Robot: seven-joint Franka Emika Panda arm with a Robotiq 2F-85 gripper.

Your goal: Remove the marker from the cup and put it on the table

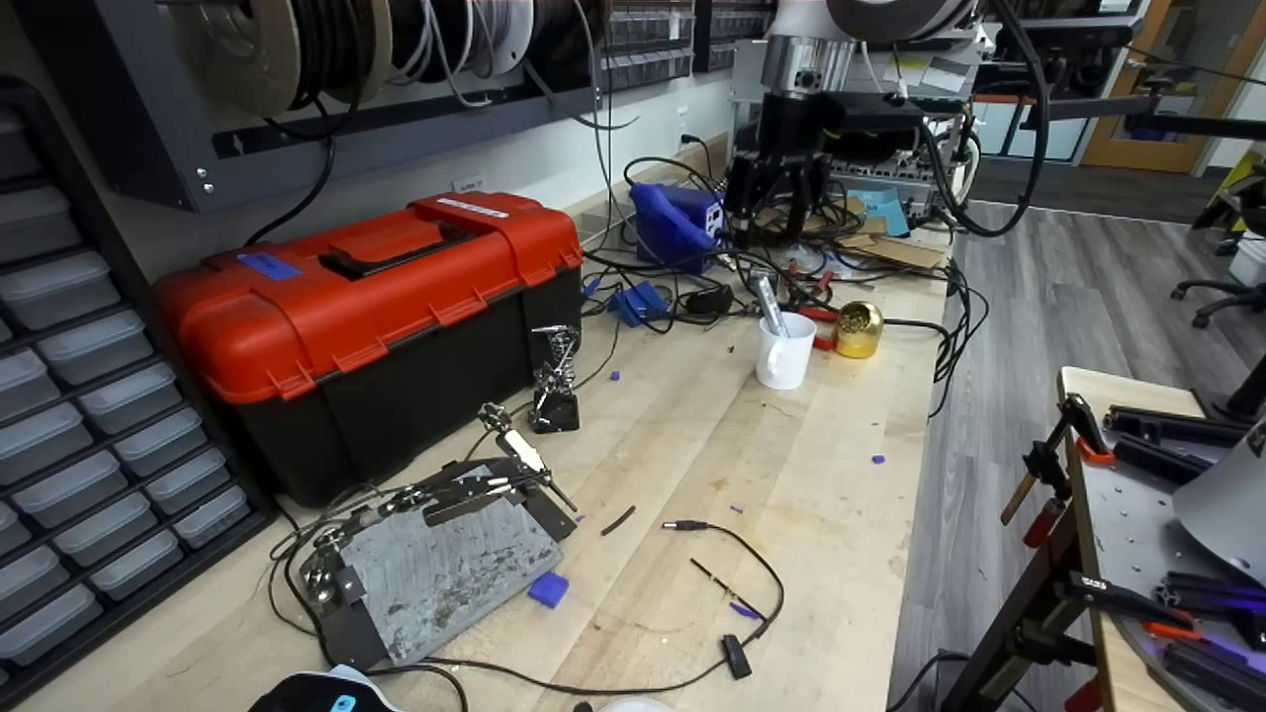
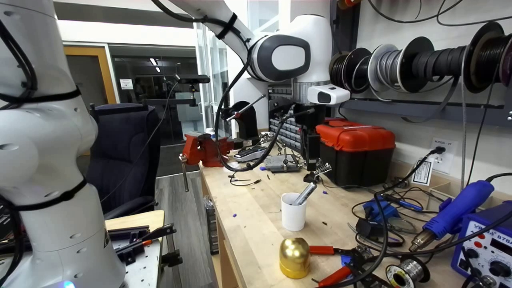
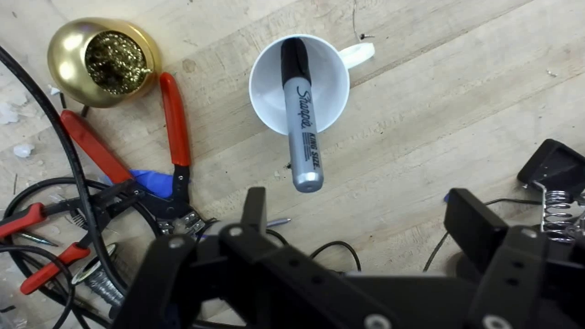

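Note:
The marker is grey with a black cap and leans tilted in the white cup, cap end down. The marker shows in both exterior views (image 1: 768, 303) (image 2: 305, 194) and in the wrist view (image 3: 301, 123). Its grey end sticks out over the rim. The cup stands upright on the wooden table (image 1: 712, 445), seen in both exterior views (image 1: 787, 358) (image 2: 293, 216) and in the wrist view (image 3: 268, 98). My gripper (image 3: 358, 201) is open and empty, above the table and apart from the marker. In the wrist view the marker's end lies just beyond the fingertips, nearer the left finger.
A gold ball-shaped tip cleaner (image 2: 295, 258) and red-handled pliers (image 3: 176, 123) lie near the cup. A red toolbox (image 1: 396, 287) stands along the wall. A spring iron stand (image 1: 556, 386), a blue soldering station (image 2: 488, 244) and many cables crowd the wall side. A red vise (image 2: 204, 150) sits farther off.

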